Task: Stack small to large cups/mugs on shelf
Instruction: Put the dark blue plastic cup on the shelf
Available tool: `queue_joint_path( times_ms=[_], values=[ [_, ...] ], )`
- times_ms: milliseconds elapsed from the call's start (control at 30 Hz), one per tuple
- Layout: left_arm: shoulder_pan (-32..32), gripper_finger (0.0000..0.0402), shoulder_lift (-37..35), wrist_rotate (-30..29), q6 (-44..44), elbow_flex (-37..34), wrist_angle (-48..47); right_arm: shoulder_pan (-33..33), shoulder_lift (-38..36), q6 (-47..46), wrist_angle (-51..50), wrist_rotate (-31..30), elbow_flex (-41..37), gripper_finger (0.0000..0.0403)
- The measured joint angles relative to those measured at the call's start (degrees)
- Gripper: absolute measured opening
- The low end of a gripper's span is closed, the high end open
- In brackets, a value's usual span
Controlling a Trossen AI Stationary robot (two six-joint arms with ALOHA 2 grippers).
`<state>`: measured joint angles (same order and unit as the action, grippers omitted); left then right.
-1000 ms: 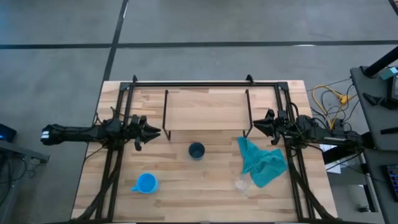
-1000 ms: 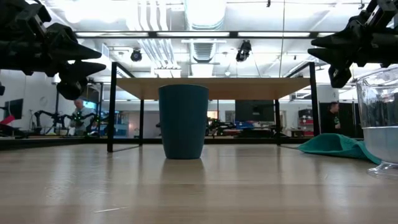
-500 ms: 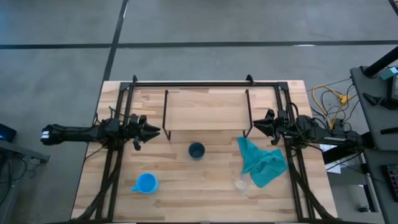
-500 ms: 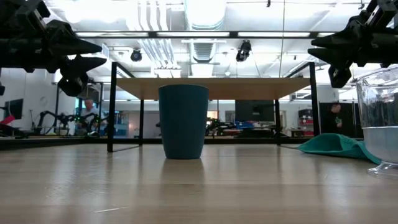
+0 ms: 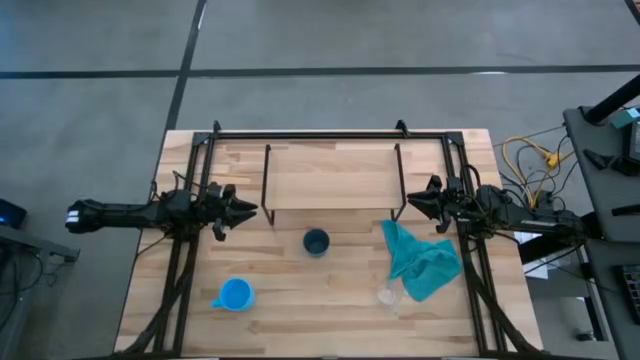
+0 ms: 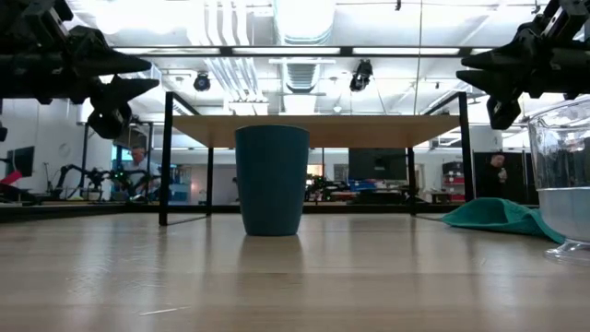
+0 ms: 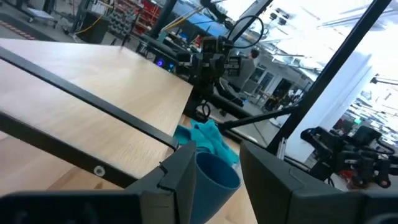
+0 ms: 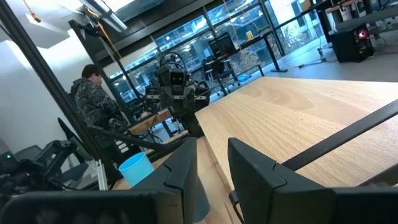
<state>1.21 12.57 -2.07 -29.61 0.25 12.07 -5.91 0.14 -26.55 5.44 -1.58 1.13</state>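
The dark navy cup (image 5: 316, 241) stands upright on the table in front of the shelf (image 5: 333, 176), a light board on thin black legs. The light-blue mug (image 5: 236, 294) stands near the table's near-left corner. The clear glass cup (image 5: 387, 296) stands at near right, beside the teal cloth (image 5: 425, 262). My left gripper (image 5: 246, 212) hovers open off the shelf's left end, above the table. Its wrist view shows the navy cup (image 7: 216, 179) beyond its fingers. My right gripper (image 5: 412, 200) hovers open off the shelf's right end.
The table's black frame rails (image 5: 190, 200) run along both sides and the far edge. The teal cloth (image 6: 496, 214) lies crumpled at right. The glass cup (image 6: 564, 175) stands close to the low camera. A person (image 8: 92, 99) sits in the room beyond the table.
My left gripper has risen a little above the table while staying open. The cups, the mug and the cloth have kept their places.
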Motion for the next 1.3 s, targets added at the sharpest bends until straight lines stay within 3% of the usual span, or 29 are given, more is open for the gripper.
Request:
queue_joint_path(
  times_ms=[133, 300, 433, 567, 700, 800, 967, 1167, 1300],
  values=[
    [0.01, 0.0112, 0.24, -0.11, 0.01, 0.00, -0.48, 0.00, 0.00, 0.00, 0.01, 0.00, 0.00, 0.0086],
    [0.05, 0.0112, 0.90, -5.08, -0.07, 0.00, 0.81, 0.00, 0.00, -2.10, 0.68, -0.43, 0.00, 0.0086],
    [0.04, 0.0110, 1.71, -3.78, -1.34, 0.55, 5.98, 0.00, 0.00, -4.51, 7.99, -1.45, 0.00, 0.0086],
    [0.04, 0.0098, 3.29, -0.75, 0.43, 7.31, 4.82, 0.02, -0.02, -6.18, 19.99, 0.80, 0.02, 0.0086],
    [0.02, 0.0079, 6.80, 3.01, 3.48, 16.98, -1.28, 0.02, 0.75, -6.71, 20.90, 2.39, 2.53, 0.0086],
    [0.00, 0.0065, 10.53, 4.98, 5.47, 25.70, -11.69, 0.02, 3.01, -5.70, 15.51, 5.25, 7.75, 0.0086],
    [0.00, 0.0056, 19.58, 5.07, 8.58, 39.12, -29.26, 0.04, 11.44, -0.86, -2.45, 10.26, 21.90, 0.0086],
    [0.00, 0.0056, 32.34, 5.14, 9.42, 49.79, -33.70, 0.04, 27.23, 7.01, -25.96, 12.12, 39.92, 0.0086],
    [-0.12, 0.0056, 42.15, 6.48, 10.17, 57.45, -38.48, 0.04, 37.28, 12.39, -35.84, 12.13, 49.67, 0.0086]
  ],
)
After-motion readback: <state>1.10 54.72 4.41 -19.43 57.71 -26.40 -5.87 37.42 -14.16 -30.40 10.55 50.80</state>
